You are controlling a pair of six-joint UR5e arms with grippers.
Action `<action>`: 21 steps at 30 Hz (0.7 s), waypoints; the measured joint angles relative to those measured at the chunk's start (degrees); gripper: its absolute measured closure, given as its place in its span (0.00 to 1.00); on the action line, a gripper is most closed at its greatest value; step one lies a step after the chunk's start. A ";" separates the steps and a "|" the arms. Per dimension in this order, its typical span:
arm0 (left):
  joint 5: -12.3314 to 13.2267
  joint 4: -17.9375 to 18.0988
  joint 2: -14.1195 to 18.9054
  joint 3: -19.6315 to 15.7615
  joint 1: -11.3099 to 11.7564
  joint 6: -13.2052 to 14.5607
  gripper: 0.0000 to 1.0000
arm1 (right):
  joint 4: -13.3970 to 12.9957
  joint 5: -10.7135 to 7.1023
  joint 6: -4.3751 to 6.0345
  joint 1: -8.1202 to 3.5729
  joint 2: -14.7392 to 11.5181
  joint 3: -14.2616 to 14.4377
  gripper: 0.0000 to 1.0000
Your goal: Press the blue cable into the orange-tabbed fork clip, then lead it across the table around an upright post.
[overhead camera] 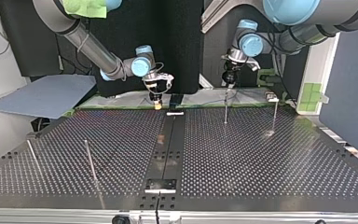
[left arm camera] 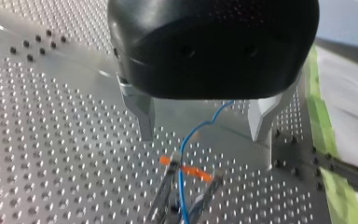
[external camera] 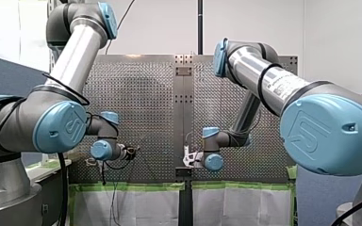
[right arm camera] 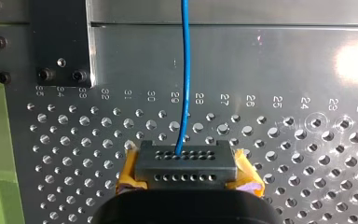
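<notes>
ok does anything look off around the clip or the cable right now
Nothing broken or spilled. One oddity: the blue cable runs wavy, not taut, between the open fingers of my left gripper, then crosses the orange-tabbed fork clip; whether it is seated there I cannot tell.

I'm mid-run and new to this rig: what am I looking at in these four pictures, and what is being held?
These are two robot arms at a perforated metal table. The front view looks from behind them; the top view faces them, so sides swap there. The other two come from cameras on the wrists. On the table stand thin upright posts and an orange-tabbed fork clip. My left claw is open, with the clip just ahead of it; the blue cable runs between the clip's prongs. My right claw is shut on a dark block with the blue cable in it.
</notes>
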 joint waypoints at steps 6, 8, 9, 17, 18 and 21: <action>2.92 1.25 0.02 0.00 -1.01 -1.59 0.01 | -0.05 -0.03 -0.02 -0.01 0.12 -0.01 1.00; 3.29 1.76 0.03 0.01 -1.46 -2.03 0.01 | -0.06 -0.03 -0.02 -0.01 0.16 -0.05 1.00; 3.28 2.11 0.02 0.01 -1.77 -2.36 0.01 | -0.07 -0.03 -0.02 -0.01 0.18 -0.07 1.00; 0.84 4.54 -0.01 0.36 -4.17 -5.11 0.01 | -0.10 -0.04 0.03 -0.01 0.26 -0.12 1.00; 0.33 4.47 -0.01 0.73 -4.67 -5.35 0.01 | -0.11 -0.03 0.02 -0.01 0.26 -0.13 1.00; -1.21 3.58 -0.03 2.08 -6.21 -5.65 0.01 | -0.14 -0.03 0.02 -0.01 0.31 -0.12 1.00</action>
